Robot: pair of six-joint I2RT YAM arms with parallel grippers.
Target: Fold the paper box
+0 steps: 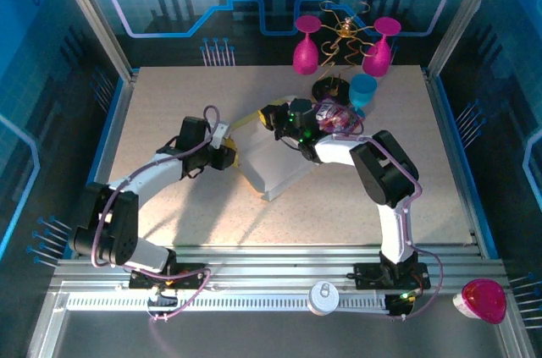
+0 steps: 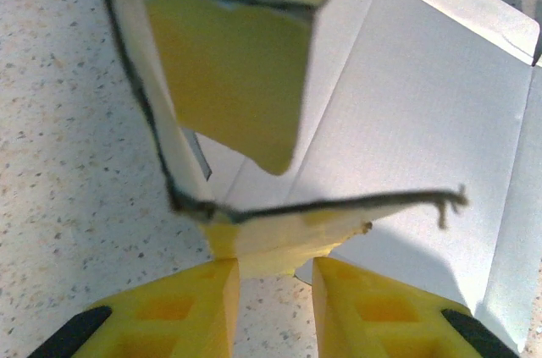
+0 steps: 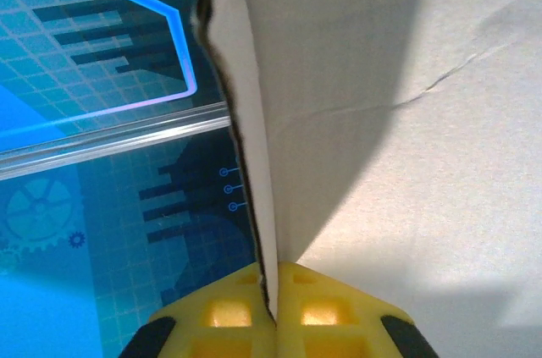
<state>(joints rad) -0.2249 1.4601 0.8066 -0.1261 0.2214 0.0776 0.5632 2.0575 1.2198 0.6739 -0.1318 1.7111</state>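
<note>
On the speckled table (image 1: 169, 104) we see the left arm reaching low, left gripper (image 1: 230, 155) part open at the mid-table box's (image 1: 279, 172) left flap, the bent right arm's right gripper (image 1: 273, 117) clamped on its far wall, packet (image 1: 337, 118) and cup (image 1: 363, 90) crowding beside.

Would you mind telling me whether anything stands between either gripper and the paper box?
Nothing visible does: the right gripper is shut on a raised panel of the paper box, and the left gripper is part open just short of a raised flap.
</note>
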